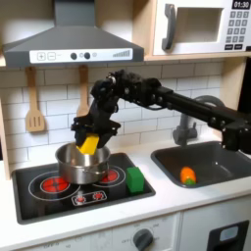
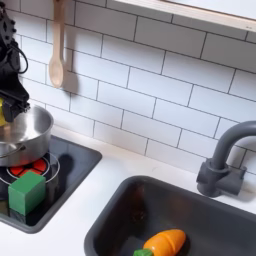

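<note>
In the first exterior view my gripper point(image 1: 90, 141) is shut on a yellow block point(image 1: 89, 144), holding it just over the silver pot point(image 1: 83, 163) on the black toy stove point(image 1: 59, 191). In the second exterior view the gripper point(image 2: 8, 103) shows at the left edge above the pot point(image 2: 25, 140), and the yellow block is mostly cut off there. A green cube point(image 1: 134, 179) sits on the stove to the right of the pot in the first exterior view, and near the stove's front in the second exterior view point(image 2: 26, 192).
A toy carrot point(image 1: 187, 175) lies in the dark sink point(image 1: 211, 150), with the grey faucet point(image 1: 184, 124) behind it. Wooden utensils point(image 1: 35, 101) hang on the tiled wall. Overhead are a range hood point(image 1: 69, 41) and a microwave point(image 1: 201, 26).
</note>
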`<action>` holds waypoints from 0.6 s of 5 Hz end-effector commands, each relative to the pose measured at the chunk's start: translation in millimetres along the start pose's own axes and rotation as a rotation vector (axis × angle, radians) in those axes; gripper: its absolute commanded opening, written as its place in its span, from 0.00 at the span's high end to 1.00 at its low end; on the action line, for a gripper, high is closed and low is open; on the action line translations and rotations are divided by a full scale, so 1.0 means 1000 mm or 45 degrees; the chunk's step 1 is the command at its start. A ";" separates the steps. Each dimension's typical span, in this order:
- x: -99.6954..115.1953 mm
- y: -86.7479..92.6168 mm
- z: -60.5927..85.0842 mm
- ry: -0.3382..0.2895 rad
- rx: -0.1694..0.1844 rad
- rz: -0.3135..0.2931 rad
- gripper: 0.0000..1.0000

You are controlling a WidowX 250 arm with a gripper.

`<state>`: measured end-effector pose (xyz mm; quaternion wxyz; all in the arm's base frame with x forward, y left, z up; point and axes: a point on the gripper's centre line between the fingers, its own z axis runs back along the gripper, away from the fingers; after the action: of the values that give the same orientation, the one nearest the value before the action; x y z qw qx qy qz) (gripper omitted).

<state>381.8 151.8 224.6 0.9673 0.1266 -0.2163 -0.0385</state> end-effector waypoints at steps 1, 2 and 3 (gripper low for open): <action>-0.003 0.005 -0.011 0.014 -0.010 -0.005 1.00; -0.004 0.004 -0.010 0.030 -0.016 -0.017 0.00; -0.002 0.006 -0.007 0.007 -0.004 -0.015 0.00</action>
<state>383.8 159.2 218.2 0.9688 0.1237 -0.2102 -0.0441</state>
